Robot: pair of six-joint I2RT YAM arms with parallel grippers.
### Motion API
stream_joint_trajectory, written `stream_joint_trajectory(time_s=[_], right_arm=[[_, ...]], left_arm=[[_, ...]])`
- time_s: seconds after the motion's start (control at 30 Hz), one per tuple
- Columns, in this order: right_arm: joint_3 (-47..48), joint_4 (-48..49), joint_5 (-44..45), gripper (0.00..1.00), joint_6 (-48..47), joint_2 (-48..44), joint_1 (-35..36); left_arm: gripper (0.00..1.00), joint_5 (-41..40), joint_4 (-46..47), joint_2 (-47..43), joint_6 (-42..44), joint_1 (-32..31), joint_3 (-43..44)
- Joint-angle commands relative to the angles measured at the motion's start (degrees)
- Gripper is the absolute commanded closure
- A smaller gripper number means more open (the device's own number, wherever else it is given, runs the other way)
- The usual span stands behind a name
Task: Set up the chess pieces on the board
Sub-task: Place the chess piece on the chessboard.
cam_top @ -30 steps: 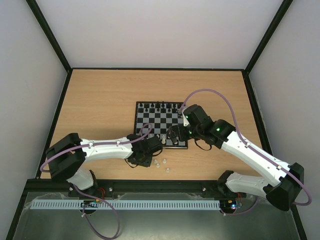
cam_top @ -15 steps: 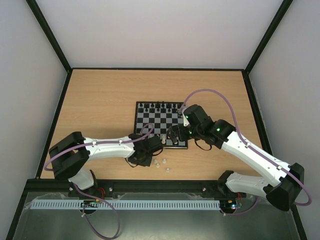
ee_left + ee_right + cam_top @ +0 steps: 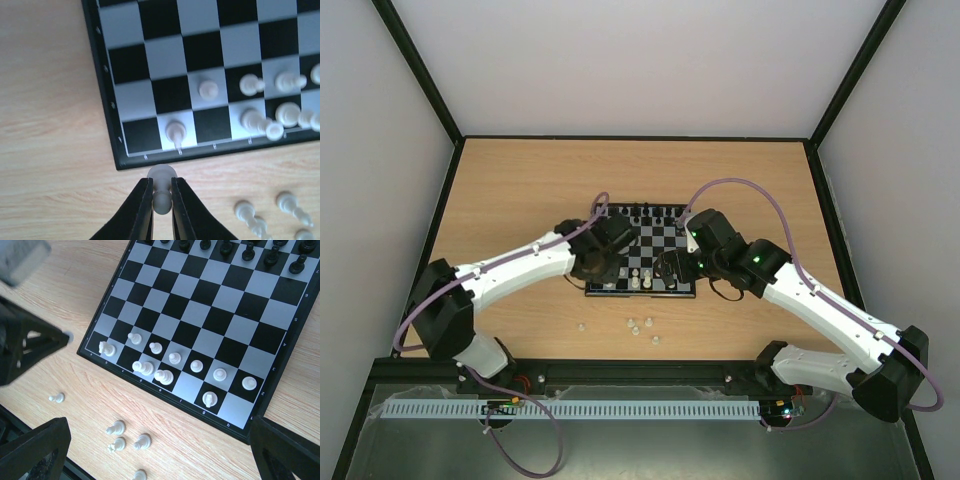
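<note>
The board [image 3: 660,240] lies mid-table, with black pieces [image 3: 640,211] along its far rows and several white pieces [image 3: 642,280] in its near rows. My left gripper [image 3: 595,264] is over the board's near left corner. In the left wrist view it [image 3: 162,200] is shut on a white pawn [image 3: 162,176], just off the board's [image 3: 165,55] near edge. My right gripper [image 3: 670,268] hovers above the board's near right part. In its wrist view it [image 3: 160,432] is wide open and empty above the board [image 3: 220,305].
Several loose white pieces [image 3: 638,326] lie on the wood in front of the board, and they also show in the right wrist view [image 3: 119,436]. One lies apart to the left [image 3: 56,398]. The left arm's fingers [image 3: 30,347] show at the left of that view.
My left gripper has swung from the loose pieces in front of the board up to the board's near left corner, holding a white pawn. The right arm has not moved.
</note>
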Motion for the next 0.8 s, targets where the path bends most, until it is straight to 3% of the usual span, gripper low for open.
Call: stream_joint_trajectory(time_s=[0.0,0.37,0.77], right_arm=[[-0.89,-0.56,0.23,0.01,-0.40,-1.15,0.05],[-0.96,-0.61,0.58,0.01,-0.35,-1.24,0.09],[-1.26,-0.25,-0.03,0.01,-0.43,-1.50,0.05]], left_arm=[[0.86,-1.74,-3.21,2.99,6.01,3.43,4.34],[0.86,0.91,1.15,13.62,10.31,4.82,10.28],[0.85,1.39,3.31,18.16,10.42,4.80,10.33]])
